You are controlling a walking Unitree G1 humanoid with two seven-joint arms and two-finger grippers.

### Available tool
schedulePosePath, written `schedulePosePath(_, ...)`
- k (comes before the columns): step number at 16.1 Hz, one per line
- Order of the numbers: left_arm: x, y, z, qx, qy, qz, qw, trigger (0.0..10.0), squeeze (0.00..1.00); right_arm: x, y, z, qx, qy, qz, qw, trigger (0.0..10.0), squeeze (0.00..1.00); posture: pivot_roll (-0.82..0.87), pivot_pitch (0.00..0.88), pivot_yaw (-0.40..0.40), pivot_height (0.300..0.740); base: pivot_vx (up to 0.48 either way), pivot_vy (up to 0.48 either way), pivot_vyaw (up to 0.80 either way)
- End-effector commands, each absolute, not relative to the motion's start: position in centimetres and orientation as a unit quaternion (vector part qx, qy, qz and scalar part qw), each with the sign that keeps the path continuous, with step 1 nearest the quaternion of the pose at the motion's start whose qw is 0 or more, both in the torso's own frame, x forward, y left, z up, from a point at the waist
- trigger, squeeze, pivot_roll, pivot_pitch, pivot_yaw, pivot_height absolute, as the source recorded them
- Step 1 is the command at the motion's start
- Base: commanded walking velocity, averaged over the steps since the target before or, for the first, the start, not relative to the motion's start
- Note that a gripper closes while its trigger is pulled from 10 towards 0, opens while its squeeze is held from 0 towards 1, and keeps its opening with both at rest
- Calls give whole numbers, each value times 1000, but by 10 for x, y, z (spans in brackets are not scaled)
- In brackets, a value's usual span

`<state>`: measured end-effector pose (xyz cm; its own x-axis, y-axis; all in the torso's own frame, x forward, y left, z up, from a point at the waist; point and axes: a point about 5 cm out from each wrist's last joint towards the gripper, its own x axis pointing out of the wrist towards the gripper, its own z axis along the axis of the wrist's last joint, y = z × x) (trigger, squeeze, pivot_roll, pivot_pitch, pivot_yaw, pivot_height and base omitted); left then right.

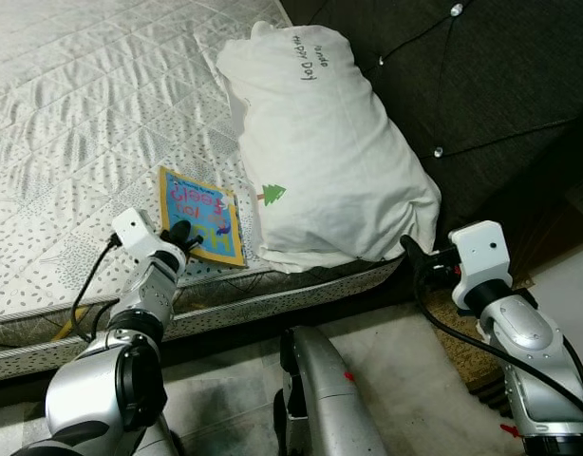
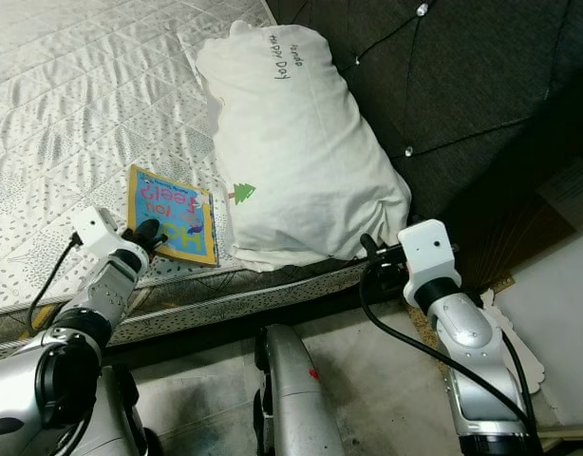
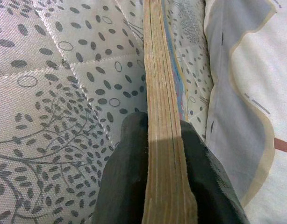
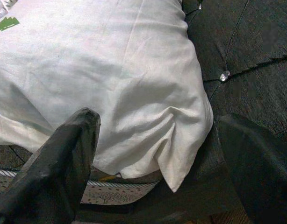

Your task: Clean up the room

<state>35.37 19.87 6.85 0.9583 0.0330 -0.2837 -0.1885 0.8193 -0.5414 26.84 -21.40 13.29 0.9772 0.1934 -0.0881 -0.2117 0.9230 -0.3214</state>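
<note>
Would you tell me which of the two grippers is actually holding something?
The left gripper: its fingers clamp the colourful book's edge over the mattress. The right gripper stands open near the pillow.

Book (image 1: 200, 216): thin picture book with an orange-yellow border and a blue cover bearing colourful lettering; held tilted near the front edge of the bed, just beside the pillow; near corner pinched between two black fingers.
Pillow (image 1: 320, 152): large, white, printed with a small green tree and handwritten-style text; laid on the bed against the dark headboard.
</note>
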Motion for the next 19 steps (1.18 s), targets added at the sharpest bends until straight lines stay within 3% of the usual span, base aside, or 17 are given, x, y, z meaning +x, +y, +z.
schedulePosePath(1, 346, 204, 56, -285, 158, 86, 942, 0, 0, 268, -217, 133, -170, 28, 96, 980, 10000, 0, -294, 116, -154, 577, 0, 0, 0)
schedulePosePath(2, 346, 204, 56, -283, 160, 85, 942, 0, 0, 268, -217, 132, -169, 28, 97, 980, 10000, 0, -293, 116, -152, 577, 0, 0, 0)
schedulePosePath(3, 345, 205, 56, -278, 164, 87, 943, 2314, 0, 268, -217, 132, -169, 28, 97, 980, 10000, 0, -293, 116, -152, 577, 0, 0, 0)
schedulePosePath(4, 345, 205, 55, -279, 164, 89, 942, 10000, 1000, 268, -217, 132, -169, 28, 97, 980, 10000, 0, -291, 115, -152, 577, 0, 0, 0)
schedulePosePath(13, 341, 214, 51, -281, 172, 119, 937, 10000, 1000, 271, -213, 131, -167, 27, 104, 980, 10000, 0, -281, 103, -152, 577, 0, 0, 0)
schedulePosePath(19, 334, 227, 44, -233, 213, 156, 936, 10000, 1000, 273, -208, 129, -162, 25, 109, 980, 10000, 0, -266, 93, -138, 577, 0, 0, 0)
